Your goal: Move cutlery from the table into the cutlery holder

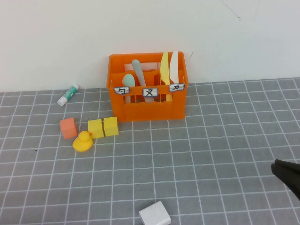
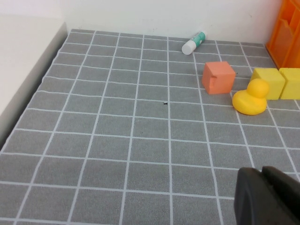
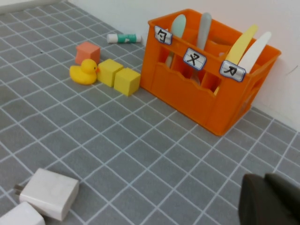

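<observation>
The orange cutlery holder (image 1: pixel 147 105) stands at the back of the tiled grey table (image 1: pixel 211 154), against the wall. In it stand the mint-green spoon (image 1: pixel 128 80), the grey-green fork (image 1: pixel 138 71), the yellow knife (image 1: pixel 165 68) and the white knife (image 1: pixel 174 65); all four also show in the right wrist view, inside the holder (image 3: pixel 197 93). No cutlery lies on the table. My right gripper (image 1: pixel 281 168) is shut and empty at the table's right edge, far from the holder (image 3: pixel 265 178). My left gripper (image 2: pixel 261 171) is shut and empty, low over the left of the table.
An orange cube (image 1: pixel 68 127), two yellow cubes (image 1: pixel 95 128) and a yellow rubber duck (image 1: pixel 83 141) sit left of the holder. A glue stick (image 1: pixel 68 94) lies by the wall. A small white box (image 1: pixel 154 214) lies at the front edge.
</observation>
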### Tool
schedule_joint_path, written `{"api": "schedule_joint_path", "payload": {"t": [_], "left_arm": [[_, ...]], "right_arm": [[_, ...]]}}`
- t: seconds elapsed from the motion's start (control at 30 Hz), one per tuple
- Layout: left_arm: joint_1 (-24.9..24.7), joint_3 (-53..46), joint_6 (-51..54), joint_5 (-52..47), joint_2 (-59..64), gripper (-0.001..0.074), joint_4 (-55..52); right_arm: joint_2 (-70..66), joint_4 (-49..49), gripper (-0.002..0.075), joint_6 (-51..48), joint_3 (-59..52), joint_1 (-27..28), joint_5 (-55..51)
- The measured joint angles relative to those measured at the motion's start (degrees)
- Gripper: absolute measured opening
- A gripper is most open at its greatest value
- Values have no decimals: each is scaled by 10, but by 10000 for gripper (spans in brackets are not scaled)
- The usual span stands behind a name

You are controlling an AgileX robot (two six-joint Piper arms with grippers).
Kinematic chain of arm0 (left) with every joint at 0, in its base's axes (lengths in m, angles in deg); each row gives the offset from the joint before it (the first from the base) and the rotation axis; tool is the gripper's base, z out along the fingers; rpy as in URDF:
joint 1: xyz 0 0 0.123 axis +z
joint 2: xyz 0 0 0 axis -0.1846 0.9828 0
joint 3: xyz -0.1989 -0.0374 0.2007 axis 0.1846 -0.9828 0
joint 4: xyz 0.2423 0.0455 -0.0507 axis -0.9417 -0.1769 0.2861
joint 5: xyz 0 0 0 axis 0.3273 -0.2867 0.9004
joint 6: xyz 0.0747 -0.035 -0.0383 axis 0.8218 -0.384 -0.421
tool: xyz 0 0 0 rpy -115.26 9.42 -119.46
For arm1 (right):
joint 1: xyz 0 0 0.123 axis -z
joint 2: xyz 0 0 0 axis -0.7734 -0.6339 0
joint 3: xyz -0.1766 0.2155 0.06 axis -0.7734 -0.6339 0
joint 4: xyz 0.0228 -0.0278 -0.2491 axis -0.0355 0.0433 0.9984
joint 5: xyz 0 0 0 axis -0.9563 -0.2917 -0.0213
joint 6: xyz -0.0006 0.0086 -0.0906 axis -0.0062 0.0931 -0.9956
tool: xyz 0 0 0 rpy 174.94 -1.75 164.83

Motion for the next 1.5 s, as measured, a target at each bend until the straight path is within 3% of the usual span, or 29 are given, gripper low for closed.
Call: {"api": "schedule_joint_path", "payload": {"t": [0.53, 0.77, 0.93, 1.2, 1.5], "left_arm": [[0, 0, 0, 0, 0, -1, 0], [0, 0, 1, 0, 0, -1, 0], [0, 0, 1, 0, 0, -1, 0], [0, 0, 1, 0, 0, -1, 0], [0, 0, 1, 0, 0, -1, 0]], "right_arm": [[8, 11, -1, -47, -2, 0, -10], [61, 4, -2, -47, -3, 1, -141], [153, 1, -2, -47, -24, 72, -188], [296, 1, -2, -47, -134, 237, -95], [379, -1, -2, -16, -190, 261, -98]]}}
